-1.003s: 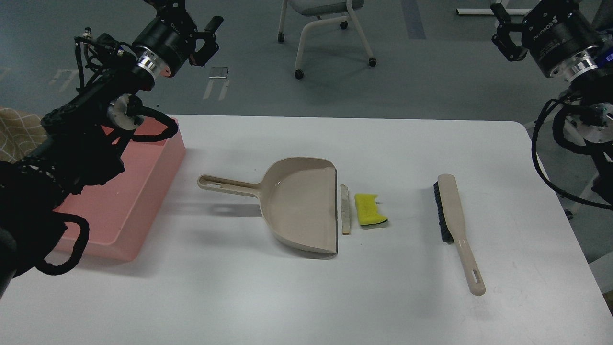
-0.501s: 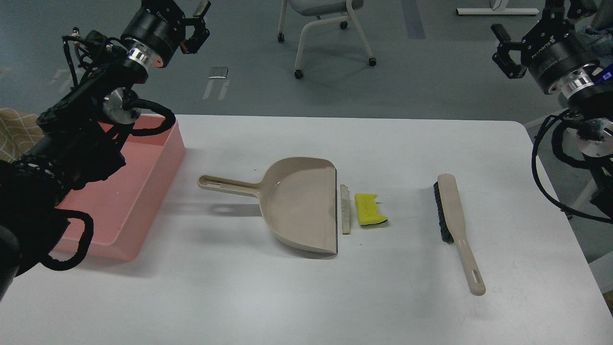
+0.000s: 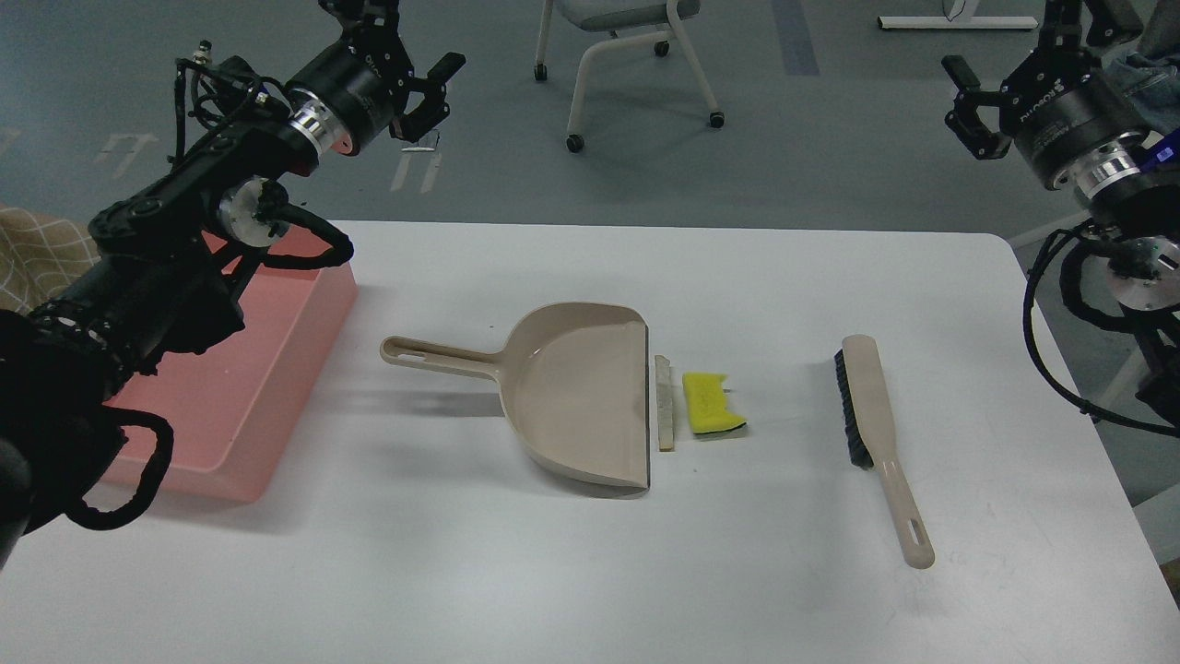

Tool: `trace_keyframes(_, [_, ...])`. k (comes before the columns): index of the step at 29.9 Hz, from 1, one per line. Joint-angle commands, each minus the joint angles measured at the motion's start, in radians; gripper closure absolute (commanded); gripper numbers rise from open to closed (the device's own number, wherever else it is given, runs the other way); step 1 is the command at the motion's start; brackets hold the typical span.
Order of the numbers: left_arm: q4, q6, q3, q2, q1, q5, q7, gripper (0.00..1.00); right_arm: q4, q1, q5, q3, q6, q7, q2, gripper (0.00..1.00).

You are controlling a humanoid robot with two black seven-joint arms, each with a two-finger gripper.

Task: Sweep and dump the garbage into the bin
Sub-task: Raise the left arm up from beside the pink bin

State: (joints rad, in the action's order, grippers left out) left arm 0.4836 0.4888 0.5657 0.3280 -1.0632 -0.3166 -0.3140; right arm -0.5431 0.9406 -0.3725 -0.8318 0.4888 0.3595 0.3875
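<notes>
The garbage lies mid-table: a thin whitish bread slice point(image 3: 664, 403) right at the open lip of the beige dustpan point(image 3: 572, 397), and a yellow sponge chunk point(image 3: 710, 403) just right of the slice. The pink bin point(image 3: 277, 369) stands at the table's left, partly hidden by my left arm. The beige hand brush point(image 3: 871, 424) lies to the right, bristles facing left. My left gripper point(image 3: 419, 41) is open and empty, high above the bin's far corner. My right gripper point(image 3: 1005, 46) is open and empty, high beyond the table's far right corner.
The white table point(image 3: 590, 572) ends in a rounded corner at the far right. A wheeled chair point(image 3: 627, 37) stands on the grey floor behind the table. A beige patterned cloth point(image 3: 37, 249) shows at the left edge.
My left gripper has swung to the right and a little lower, still above the bin's far side. My right gripper shifted only slightly. Nothing on the table has moved.
</notes>
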Motion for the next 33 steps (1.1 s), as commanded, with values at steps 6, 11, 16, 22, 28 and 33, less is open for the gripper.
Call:
trace_keyframes(6, [0.131, 0.0, -0.003, 0.005, 0.028, -0.015, 0.003, 0.0, -0.003, -0.011, 0.0, -0.001, 0.0, 0.015, 0.01, 0.0])
trace_keyframes(11, [0.145, 0.0, -0.007, 0.009, 0.028, -0.016, 0.006, 0.0, -0.003, -0.011, 0.0, -0.001, 0.0, 0.016, 0.01, 0.0])
trace_keyframes(16, [0.228, -0.012, -0.01, 0.049, 0.043, -0.018, 0.007, 0.0, -0.002, -0.009, 0.0, -0.001, 0.0, 0.016, 0.004, 0.0])
trace_keyframes(22, [0.248, -0.036, -0.01, 0.06, 0.052, -0.016, 0.007, 0.0, -0.002, -0.003, -0.002, -0.001, 0.0, 0.016, 0.004, 0.0])
trace_keyframes(28, [0.25, -0.027, 0.008, 0.068, 0.061, -0.007, 0.003, 0.0, -0.002, 0.0, -0.002, -0.003, 0.0, 0.016, 0.008, 0.0])
trace_keyframes(33, [0.254, -0.022, 0.014, 0.066, 0.063, 0.001, -0.004, 0.0, -0.003, -0.002, -0.002, -0.001, 0.0, 0.016, 0.011, 0.0])
